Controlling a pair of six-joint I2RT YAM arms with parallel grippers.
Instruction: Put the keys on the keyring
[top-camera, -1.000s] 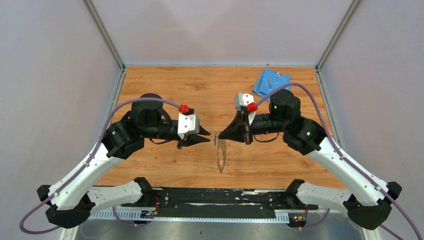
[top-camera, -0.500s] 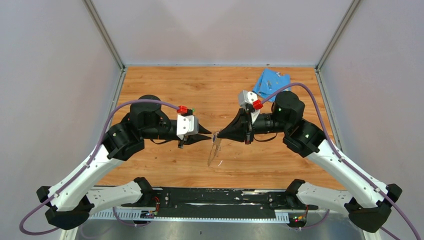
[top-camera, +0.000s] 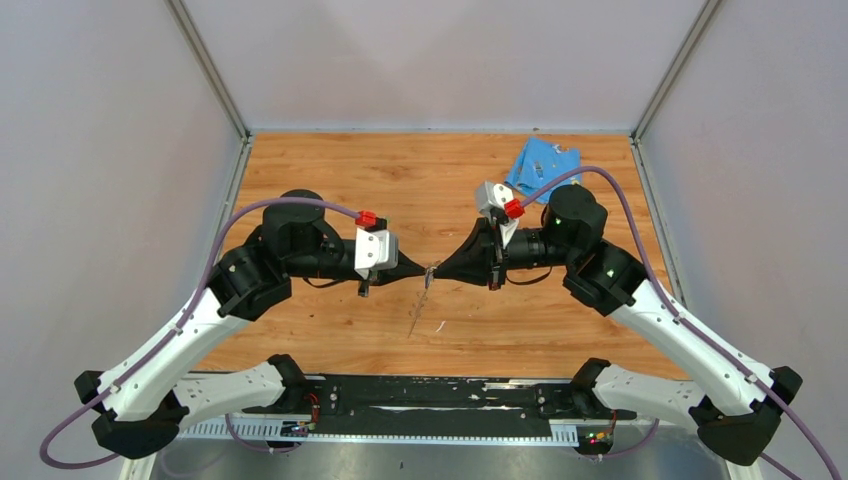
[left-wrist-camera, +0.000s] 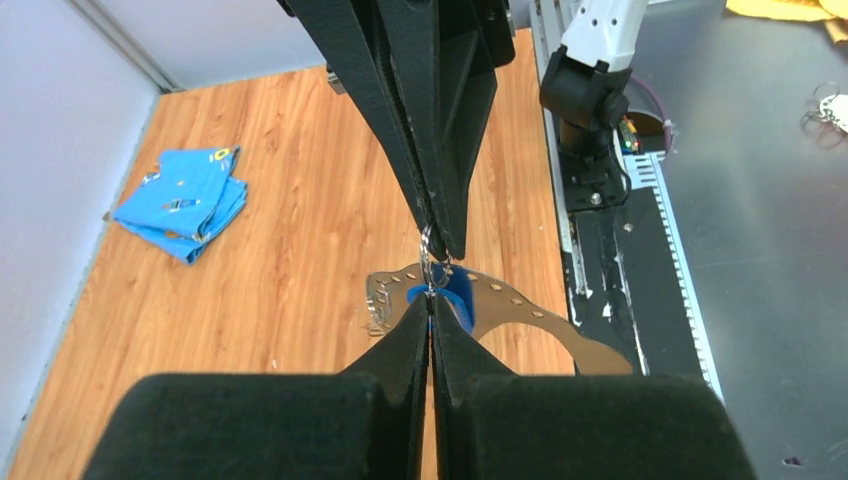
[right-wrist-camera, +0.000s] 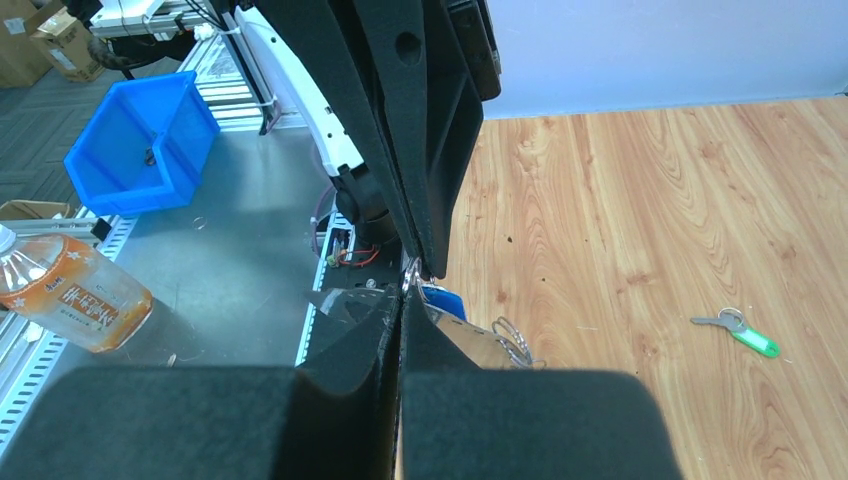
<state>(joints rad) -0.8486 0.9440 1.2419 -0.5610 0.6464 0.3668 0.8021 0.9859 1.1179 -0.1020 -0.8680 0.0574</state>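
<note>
Wide view first: the wooden surface is mostly open, and the 2 black-and-white arms reach in from either side to meet nose to nose above its middle. That keeps the work up in the air, where a ring can turn freely and nothing drags on the boards. A folded light-blue cloth sits well apart at the far right corner, out of play. Now the oval grey metal keyring: it dangles below the meeting point, edge-on from above, so gravity keeps the loop out of the way. The right claw is clenched, pads flat together, and the keyring appears to hang from its tip, though the exact bite is hidden. The left claw is clenched too, no gap showing, and it looks pinched on the small wire ring that bridges the 2 tips. The blue-headed metal key sits just beside that pinch, against the keyring's top. My read is that key 1 is being worked on right now, with opposing grips to steady the join. The green-headed metal key lies loose on the surface, untouched, so step 2 is not yet begun.
</note>
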